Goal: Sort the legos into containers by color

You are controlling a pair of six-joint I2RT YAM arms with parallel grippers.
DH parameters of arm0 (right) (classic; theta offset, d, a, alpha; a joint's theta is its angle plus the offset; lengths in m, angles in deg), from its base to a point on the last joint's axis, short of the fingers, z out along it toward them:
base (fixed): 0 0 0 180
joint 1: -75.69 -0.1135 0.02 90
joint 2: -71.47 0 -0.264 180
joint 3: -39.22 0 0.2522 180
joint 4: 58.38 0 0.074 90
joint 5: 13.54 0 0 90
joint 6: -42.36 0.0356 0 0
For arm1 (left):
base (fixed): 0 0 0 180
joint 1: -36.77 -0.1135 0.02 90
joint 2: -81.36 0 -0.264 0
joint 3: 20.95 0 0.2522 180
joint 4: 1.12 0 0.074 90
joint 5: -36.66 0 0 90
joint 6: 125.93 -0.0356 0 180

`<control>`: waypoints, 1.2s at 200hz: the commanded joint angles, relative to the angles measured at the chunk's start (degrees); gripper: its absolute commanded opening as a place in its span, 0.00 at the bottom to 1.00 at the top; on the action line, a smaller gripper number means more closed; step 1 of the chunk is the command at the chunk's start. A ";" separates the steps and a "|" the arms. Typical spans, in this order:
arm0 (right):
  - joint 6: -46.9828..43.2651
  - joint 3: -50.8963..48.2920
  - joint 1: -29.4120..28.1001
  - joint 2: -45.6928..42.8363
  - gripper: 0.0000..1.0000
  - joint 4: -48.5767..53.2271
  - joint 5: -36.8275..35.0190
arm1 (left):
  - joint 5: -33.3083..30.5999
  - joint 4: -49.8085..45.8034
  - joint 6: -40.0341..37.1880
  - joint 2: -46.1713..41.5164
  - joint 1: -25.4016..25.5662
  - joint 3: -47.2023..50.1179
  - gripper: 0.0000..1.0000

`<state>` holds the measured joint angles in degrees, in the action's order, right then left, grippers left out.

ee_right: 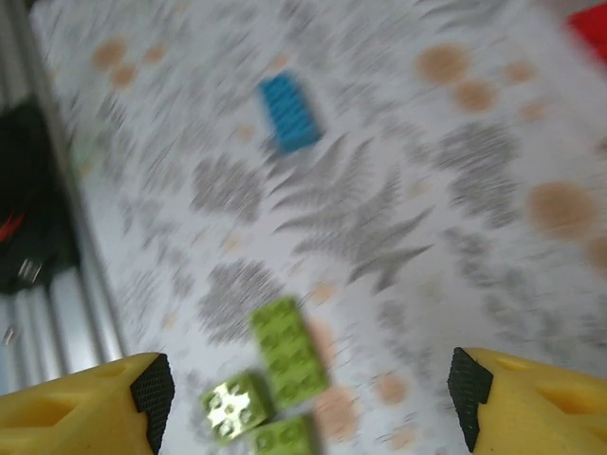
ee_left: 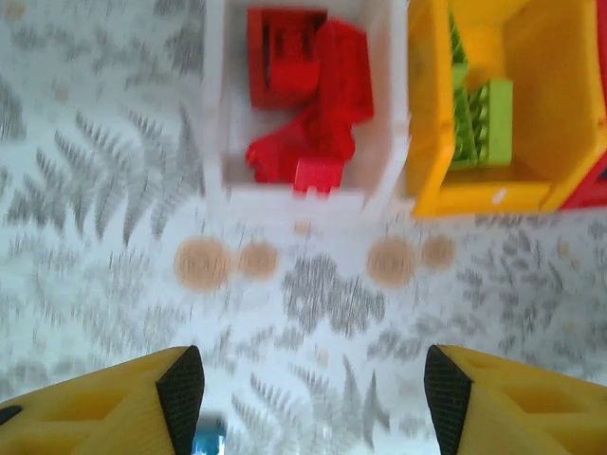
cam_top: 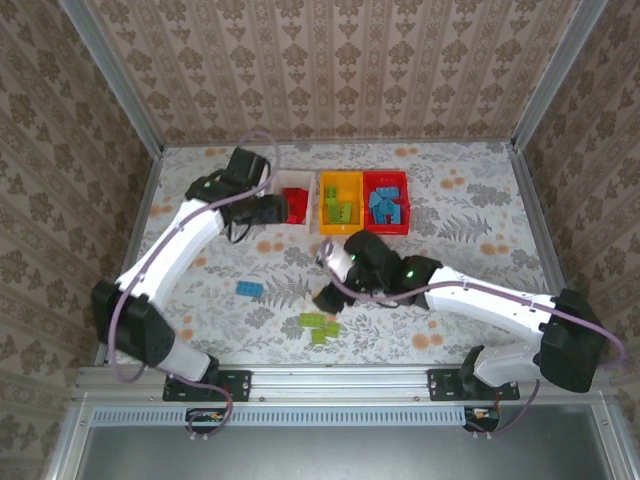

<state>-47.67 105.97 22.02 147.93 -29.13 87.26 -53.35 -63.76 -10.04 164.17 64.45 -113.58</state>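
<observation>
loose legos (cam_top: 318,325) before three bins (cam_top: 340,229)

At your 12 o'clock: white rectangular plastic bin (ee_left: 213,142) holding a heap of red studded plastic bricks (ee_left: 313,95). Just beside it at 2 o'clock: yellow-orange plastic bin (ee_left: 427,123) with lime green studded bricks (ee_left: 484,123). At 6 o'clock, your left gripper (ee_left: 313,398) has its jaws wide apart over the fern-patterned table cover (ee_left: 95,190).

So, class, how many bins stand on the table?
3, in a row at the far side: white bin left, yellow bin middle, red bin right. None looks hidden.
</observation>
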 commanded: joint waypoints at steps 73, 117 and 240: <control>-3.81 6.98 -10.84 20.40 0.80 0.81 -9.69 | -7.24 -16.48 14.52 -41.24 0.48 24.06 0.66; -2.33 17.31 -9.89 32.52 0.82 -6.07 -11.22 | -10.83 -24.15 20.01 -50.27 0.44 25.22 0.66; -2.25 41.39 -6.18 56.17 0.69 -7.96 -8.78 | -12.72 -35.40 20.43 -55.72 0.36 18.36 0.66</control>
<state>-50.25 144.48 15.64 201.02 -38.25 77.08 -65.00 -96.33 9.55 108.87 64.82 -93.47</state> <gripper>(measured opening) 0.733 0.656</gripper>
